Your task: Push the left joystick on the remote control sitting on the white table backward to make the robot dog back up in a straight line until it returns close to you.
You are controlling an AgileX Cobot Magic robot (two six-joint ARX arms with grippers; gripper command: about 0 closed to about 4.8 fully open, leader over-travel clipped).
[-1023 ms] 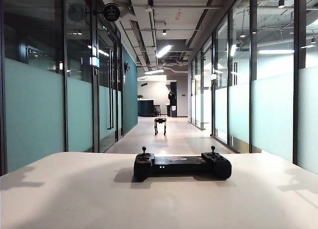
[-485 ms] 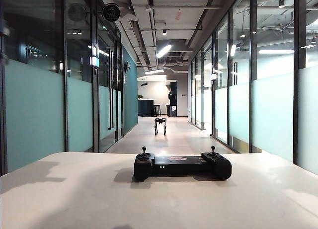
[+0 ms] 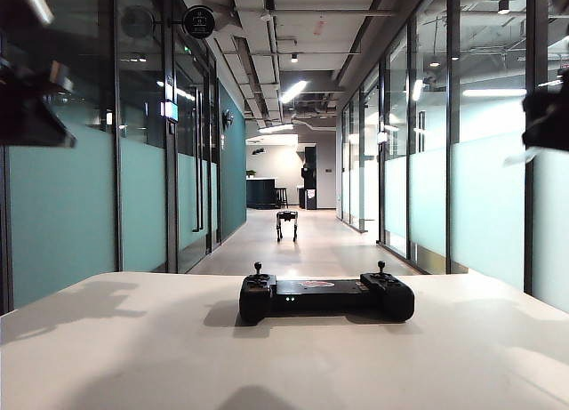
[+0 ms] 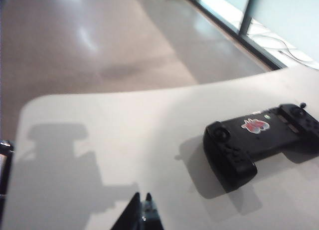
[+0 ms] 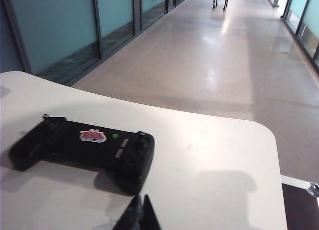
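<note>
The black remote control (image 3: 326,299) lies on the white table (image 3: 133,357), its two green lights facing the exterior camera. Its left joystick (image 3: 258,269) stands upright and untouched, and shows in the left wrist view as the left joystick (image 4: 221,133). The robot dog (image 3: 286,223) stands far down the corridor. My left gripper (image 4: 142,196) is shut and empty, hovering above the bare table well short of the remote control (image 4: 259,140). My right gripper (image 5: 139,197) is shut and empty, high above the table, well to the right of the remote control.
Glass walls line both sides of the corridor floor (image 3: 311,250) beyond the table's far edge. Blurred parts of the left arm (image 3: 27,99) and the right arm (image 3: 547,121) hang high at the edges of the exterior view. A second joystick (image 3: 380,268) stands on the controller's right end.
Both arms have swung into the exterior view, at its upper left and right edges, and their shadows have shifted on the table. The remote control and the robot dog have not moved.
</note>
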